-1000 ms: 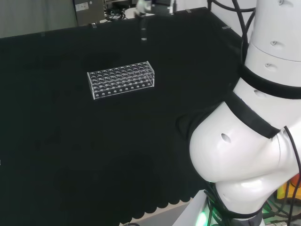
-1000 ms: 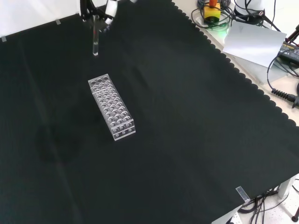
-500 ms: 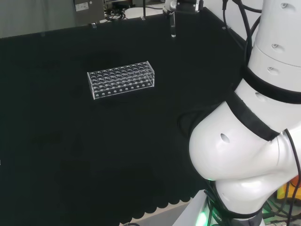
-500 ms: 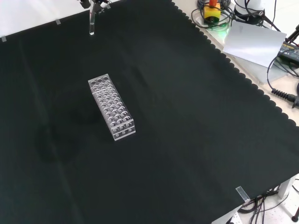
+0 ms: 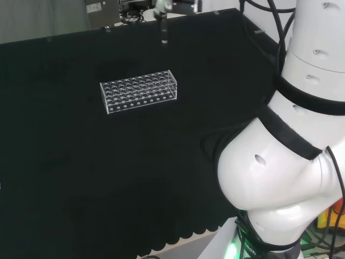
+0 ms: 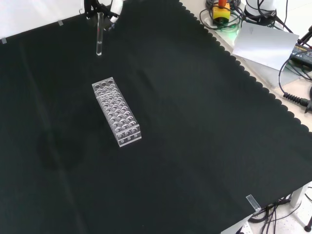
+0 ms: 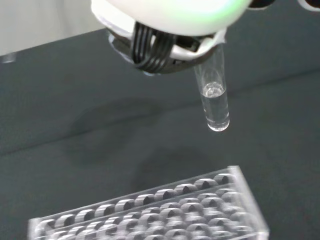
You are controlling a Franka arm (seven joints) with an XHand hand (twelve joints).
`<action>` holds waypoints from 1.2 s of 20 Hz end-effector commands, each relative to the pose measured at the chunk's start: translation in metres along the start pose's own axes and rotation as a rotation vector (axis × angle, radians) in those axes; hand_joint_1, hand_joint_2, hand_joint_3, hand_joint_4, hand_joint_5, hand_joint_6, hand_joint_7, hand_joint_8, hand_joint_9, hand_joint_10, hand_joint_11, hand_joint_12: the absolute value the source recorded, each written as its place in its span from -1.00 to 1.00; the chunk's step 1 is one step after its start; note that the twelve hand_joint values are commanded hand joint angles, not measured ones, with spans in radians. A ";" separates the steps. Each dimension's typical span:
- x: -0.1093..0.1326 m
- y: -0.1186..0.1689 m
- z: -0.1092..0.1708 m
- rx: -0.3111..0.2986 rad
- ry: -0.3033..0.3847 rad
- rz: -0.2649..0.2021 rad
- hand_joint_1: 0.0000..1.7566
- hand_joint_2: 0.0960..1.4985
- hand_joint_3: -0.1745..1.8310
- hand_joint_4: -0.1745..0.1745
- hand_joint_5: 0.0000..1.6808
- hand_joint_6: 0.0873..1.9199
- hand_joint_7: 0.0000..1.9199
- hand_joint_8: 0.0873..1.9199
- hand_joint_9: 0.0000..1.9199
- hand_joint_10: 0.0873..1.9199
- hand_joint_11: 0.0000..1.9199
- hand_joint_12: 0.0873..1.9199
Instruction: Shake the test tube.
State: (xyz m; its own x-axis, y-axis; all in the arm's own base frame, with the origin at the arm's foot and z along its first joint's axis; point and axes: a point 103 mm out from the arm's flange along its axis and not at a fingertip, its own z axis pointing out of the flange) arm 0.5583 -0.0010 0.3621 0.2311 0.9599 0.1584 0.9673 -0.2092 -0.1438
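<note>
1. Since half a second back, the test tube [image 5: 163, 33] has swung from right of the rack's end to above its right end in the head view. In the front view it has dropped lower in the picture and closer to the rack [image 6: 116, 112]. It is back about where it was a full second ago, so this looks like mid-shake.
2. Hand [image 6: 103, 7] sits at the top edge of the front view, up in the air above the worktop [image 6: 204, 146].
3. Fingers [image 7: 159, 44] are curled round the tube's upper part in the wrist view and gripping it. Exact contact points are hidden behind the blurred white palm.
4. Tube hangs below the fingers, roughly upright with a slight tilt, rounded bottom down. A little clear liquid shows in its lower part in the wrist view.
5. Tube is clear of the rack: it hangs above and past the rack's far end in the front view, not touching it and not in any hole.
6. Doing the step well, as a judgement: keep the strokes short and side to side, and keep the tube near upright so the liquid stays low and off the open mouth.
7. Keep the grip closed through each reversal, as that is where glass could slip.
8. Hold height over the rack so the tube's bottom never clips its top edge on the swing back.
</note>
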 end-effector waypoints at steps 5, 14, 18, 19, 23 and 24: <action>0.114 -0.014 0.016 0.061 0.075 -0.205 0.40 -0.21 -0.20 -1.00 0.60 -0.52 0.83 -0.66 0.76 -0.50 0.39 -0.21; 0.076 -0.008 0.015 0.052 0.073 -0.130 0.40 -0.21 -0.20 -1.00 0.59 -0.52 0.83 -0.66 0.76 -0.50 0.39 -0.21; 0.019 -0.003 0.013 0.034 0.072 -0.011 0.40 -0.21 -0.20 -1.00 0.59 -0.52 0.83 -0.66 0.76 -0.49 0.39 -0.21; 0.003 -0.003 0.012 0.030 0.063 0.018 0.40 -0.21 -0.20 -1.00 0.59 -0.52 0.83 -0.66 0.76 -0.49 0.39 -0.21; -0.060 -0.003 0.010 0.011 0.041 0.155 0.40 -0.21 -0.20 -1.00 0.59 -0.52 0.83 -0.66 0.76 -0.49 0.39 -0.21; -0.074 -0.003 0.009 0.007 0.036 0.186 0.40 -0.21 -0.20 -1.00 0.59 -0.52 0.83 -0.66 0.76 -0.49 0.39 -0.21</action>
State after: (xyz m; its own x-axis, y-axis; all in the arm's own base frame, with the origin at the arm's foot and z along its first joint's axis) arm 0.5548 0.0064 0.3478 0.2540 0.9428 0.2157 0.9586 -0.2158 -0.1857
